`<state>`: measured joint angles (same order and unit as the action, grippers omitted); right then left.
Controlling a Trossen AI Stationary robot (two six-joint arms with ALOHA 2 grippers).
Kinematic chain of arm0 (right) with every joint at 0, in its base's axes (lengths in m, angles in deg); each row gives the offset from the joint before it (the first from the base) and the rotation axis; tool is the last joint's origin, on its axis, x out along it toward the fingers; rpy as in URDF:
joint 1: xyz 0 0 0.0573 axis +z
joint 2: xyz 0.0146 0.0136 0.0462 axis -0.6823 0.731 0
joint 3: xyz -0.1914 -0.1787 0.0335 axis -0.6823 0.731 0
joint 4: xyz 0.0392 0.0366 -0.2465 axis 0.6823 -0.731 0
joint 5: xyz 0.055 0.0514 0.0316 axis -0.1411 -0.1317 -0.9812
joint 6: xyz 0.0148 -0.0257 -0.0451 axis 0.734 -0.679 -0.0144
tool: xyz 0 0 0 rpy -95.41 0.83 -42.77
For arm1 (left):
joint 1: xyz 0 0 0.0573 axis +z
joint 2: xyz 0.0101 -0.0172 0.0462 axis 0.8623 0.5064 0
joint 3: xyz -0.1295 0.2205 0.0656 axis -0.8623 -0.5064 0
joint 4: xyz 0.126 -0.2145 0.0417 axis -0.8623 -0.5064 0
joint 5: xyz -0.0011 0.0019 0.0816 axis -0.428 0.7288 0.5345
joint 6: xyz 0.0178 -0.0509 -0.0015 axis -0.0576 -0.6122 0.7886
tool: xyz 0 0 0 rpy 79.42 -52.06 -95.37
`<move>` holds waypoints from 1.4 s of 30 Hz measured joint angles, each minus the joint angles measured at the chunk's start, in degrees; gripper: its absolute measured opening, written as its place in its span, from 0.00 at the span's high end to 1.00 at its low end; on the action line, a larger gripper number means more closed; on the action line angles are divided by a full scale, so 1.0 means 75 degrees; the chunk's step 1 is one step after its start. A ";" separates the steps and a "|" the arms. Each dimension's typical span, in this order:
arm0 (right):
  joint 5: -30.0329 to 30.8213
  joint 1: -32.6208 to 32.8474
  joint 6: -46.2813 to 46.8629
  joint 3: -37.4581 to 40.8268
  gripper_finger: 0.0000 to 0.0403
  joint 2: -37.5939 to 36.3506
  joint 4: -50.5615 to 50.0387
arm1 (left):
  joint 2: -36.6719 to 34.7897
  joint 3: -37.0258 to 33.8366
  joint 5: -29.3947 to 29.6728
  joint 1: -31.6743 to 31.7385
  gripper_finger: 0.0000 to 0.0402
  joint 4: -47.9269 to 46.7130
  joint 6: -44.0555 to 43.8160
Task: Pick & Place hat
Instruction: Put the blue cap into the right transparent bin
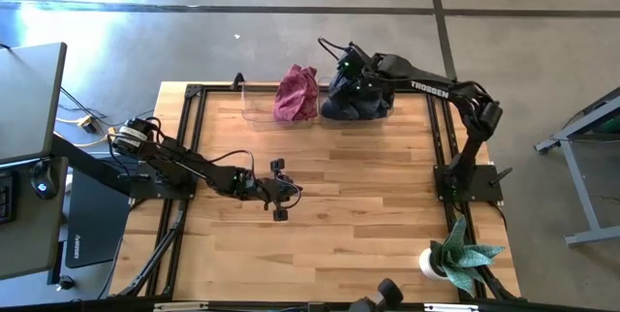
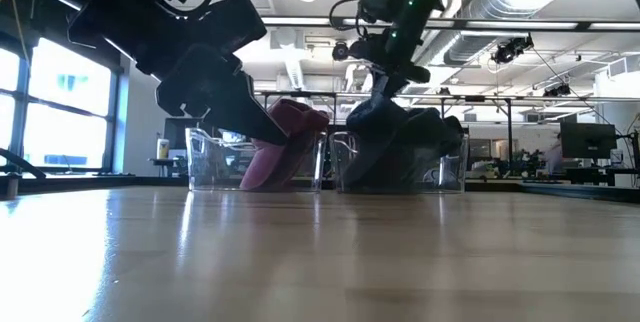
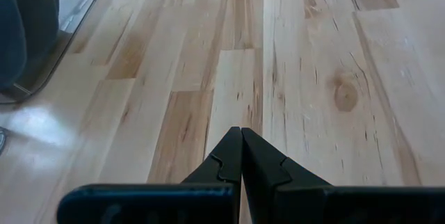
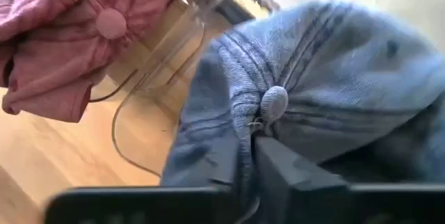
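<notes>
Two hats sit at the table's far edge. A blue denim hat (image 1: 360, 101) rests in the right-hand clear bin (image 2: 448, 167). My right gripper (image 4: 249, 161) comes down on its crown and is shut on the cloth. A red hat (image 1: 295, 92) lies in the left-hand clear bin (image 1: 254, 110) and hangs over the bin's rim. My left gripper (image 3: 241, 154) is shut and holds nothing. It hovers over bare wood at the table's middle left (image 1: 281, 194). My right gripper pinches a bunched fold of the blue hat's crown (image 4: 240, 123) between its two fingers, right beside the top button (image 4: 274, 102). The fingers come from above, slanting down. The hat still rests in its bin.
The two clear bins stand side by side at the far edge. A potted plant (image 1: 455, 259) stands at the near right corner. Black frame rails (image 1: 189, 147) run along the table's left and right sides. Bare wood (image 1: 368, 186) fills the middle and near part.
</notes>
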<state>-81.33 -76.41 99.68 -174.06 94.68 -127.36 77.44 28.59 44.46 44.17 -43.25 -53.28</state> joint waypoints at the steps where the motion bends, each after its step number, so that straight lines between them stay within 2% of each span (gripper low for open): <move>1: 0.0056 0.0000 -0.0179 0.0000 0.94 -0.0019 0.0065 | 0.0000 0.0000 0.0000 0.0000 1.00 -0.0002 0.0000; 2: 0.0134 0.0000 -0.0332 0.0000 0.97 -0.0074 0.0122 | 0.0000 0.0000 0.0000 0.0000 1.00 -0.0018 0.0000; 7: 0.0503 0.0009 -0.0605 0.0004 0.93 -0.0426 0.0540 | 0.0000 0.0000 0.0000 0.0000 1.00 -0.0122 0.0000; 10: 0.0510 0.0052 -0.1146 0.0372 0.98 -0.0813 0.1215 | 0.0000 0.0000 0.0000 0.0000 1.00 -0.0126 0.0000; 20: 0.0369 0.0214 -0.2840 0.4198 0.96 -0.2590 0.4299 | 0.0000 0.0000 -0.0035 0.0000 1.00 -0.0292 -0.0160; 24: 0.0844 0.0203 -0.3256 0.5096 0.97 -0.3112 0.5192 | 0.0000 0.0000 -0.0034 0.0000 1.00 -0.0272 -0.0169; 28: 0.1827 0.0270 -0.3895 0.5143 0.92 -0.3595 0.5196 | 0.0000 0.0000 -0.0032 0.0000 1.00 -0.0227 -0.0166; 30: 0.2286 0.0350 -0.3890 0.4924 0.86 -0.3807 0.5037 | 0.0000 0.0000 -0.0029 0.0000 1.00 -0.0227 -0.0166; 32: 0.2371 0.0455 -0.3745 0.4661 0.78 -0.4006 0.4743 | 0.0000 0.0000 0.0003 0.0000 1.00 -0.0227 -0.0166; 37: 0.1608 0.0812 -0.3408 0.4180 0.60 -0.4122 0.3843 | 0.0000 0.0000 0.0023 0.0000 1.00 -0.0227 -0.0166; 40: 0.0107 0.1126 -0.3575 0.4252 0.55 -0.4092 0.3692 | 0.0000 0.0000 0.0023 0.0000 1.00 -0.0224 -0.0166; 42: -0.0710 0.1357 -0.3641 0.4434 0.56 -0.3963 0.3680 | 0.0000 0.0000 0.0023 0.0000 1.00 -0.0224 -0.0166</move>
<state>-86.66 -66.23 72.37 -140.81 64.95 -99.76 77.44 28.59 44.63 44.17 -44.93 -54.52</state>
